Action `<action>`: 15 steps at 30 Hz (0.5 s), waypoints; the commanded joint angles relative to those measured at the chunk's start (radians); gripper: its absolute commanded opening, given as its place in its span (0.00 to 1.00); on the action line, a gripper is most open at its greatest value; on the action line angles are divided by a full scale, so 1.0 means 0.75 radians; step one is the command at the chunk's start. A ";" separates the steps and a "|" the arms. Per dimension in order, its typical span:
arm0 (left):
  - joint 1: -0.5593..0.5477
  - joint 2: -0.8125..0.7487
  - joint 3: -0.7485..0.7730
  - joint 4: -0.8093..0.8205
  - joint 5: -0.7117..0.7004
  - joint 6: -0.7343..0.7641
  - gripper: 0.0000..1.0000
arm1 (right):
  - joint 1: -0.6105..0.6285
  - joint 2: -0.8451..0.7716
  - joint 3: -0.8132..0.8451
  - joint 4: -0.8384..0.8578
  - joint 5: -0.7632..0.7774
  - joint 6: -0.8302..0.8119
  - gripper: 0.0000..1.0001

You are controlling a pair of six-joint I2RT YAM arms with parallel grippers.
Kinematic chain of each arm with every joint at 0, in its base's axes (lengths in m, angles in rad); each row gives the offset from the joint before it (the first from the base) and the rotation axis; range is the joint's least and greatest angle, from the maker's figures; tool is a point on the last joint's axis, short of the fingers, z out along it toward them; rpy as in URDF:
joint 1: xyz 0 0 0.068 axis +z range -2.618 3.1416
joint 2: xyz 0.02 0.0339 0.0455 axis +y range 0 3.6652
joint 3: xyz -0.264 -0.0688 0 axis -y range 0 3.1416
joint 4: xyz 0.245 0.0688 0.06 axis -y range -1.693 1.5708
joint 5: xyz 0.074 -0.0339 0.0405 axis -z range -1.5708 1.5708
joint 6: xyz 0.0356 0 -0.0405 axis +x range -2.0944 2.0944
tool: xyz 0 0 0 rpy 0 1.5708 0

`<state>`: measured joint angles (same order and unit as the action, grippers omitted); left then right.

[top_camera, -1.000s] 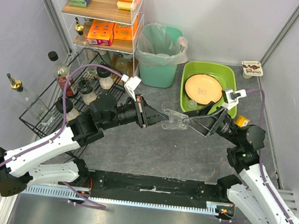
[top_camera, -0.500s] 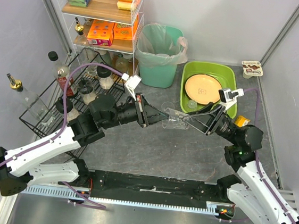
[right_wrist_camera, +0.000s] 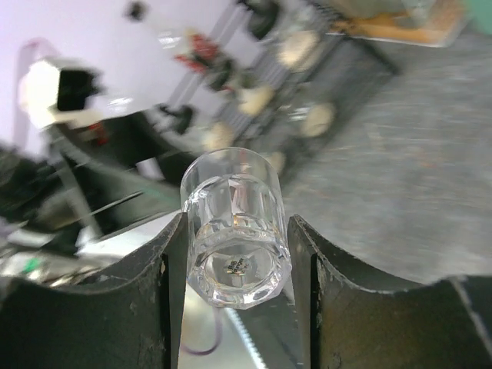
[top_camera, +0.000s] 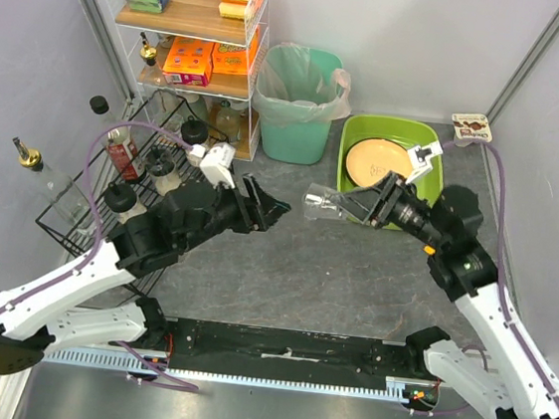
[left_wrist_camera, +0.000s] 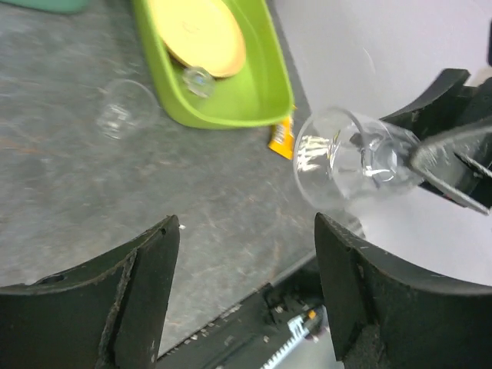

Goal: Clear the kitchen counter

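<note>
1. Kitchen counter: a dark mottled slab that spans the whole floor between the walls. Both arm bases sit at its near edge.
2. White wire shelf unit, far left corner. It carries orange boxes plus yellow and green-blue packs. You can't read any of the print at this size.
3. Black wire rack, left edge, with bottles in it. Their labels are too small to read.
4. Teal bin with a clear liner, at the far edge beside the shelf unit.
5. Lime-green tub, far right of the counter next to the bin. An orange plate lies inside. It has a faint mark in the middle that isn't legible.
6. Left gripper: jaws wide apart with nothing between them, held above the counter's middle and pointing at the right arm.
7. Right gripper: clamped on the base of a clear glass. The glass is held on its side, off the counter, with its mouth toward the left arm.
8. Second clear glass sits on the counter just beside the tub.
9. Small brown-and-white pack, far right corner. The text is blurred.
10. Orange packet touches the tub's wall. Its print is unreadable.
</note>
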<state>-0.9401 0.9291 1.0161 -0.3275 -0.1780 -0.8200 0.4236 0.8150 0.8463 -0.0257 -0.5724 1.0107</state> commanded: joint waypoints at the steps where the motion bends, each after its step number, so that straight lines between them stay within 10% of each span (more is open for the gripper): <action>1: 0.014 -0.124 -0.017 -0.216 -0.319 0.054 0.77 | 0.004 0.175 0.282 -0.607 0.429 -0.468 0.05; 9: 0.016 -0.173 -0.040 -0.259 -0.266 0.150 0.78 | -0.013 0.586 0.661 -0.896 1.106 -0.787 0.10; 15: 0.016 -0.145 -0.033 -0.281 -0.203 0.195 0.78 | -0.104 0.829 0.714 -0.937 1.236 -0.902 0.08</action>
<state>-0.9314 0.8131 0.9806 -0.5278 -0.3397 -0.7387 0.3927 1.3678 1.3441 -0.6636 0.2100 0.4385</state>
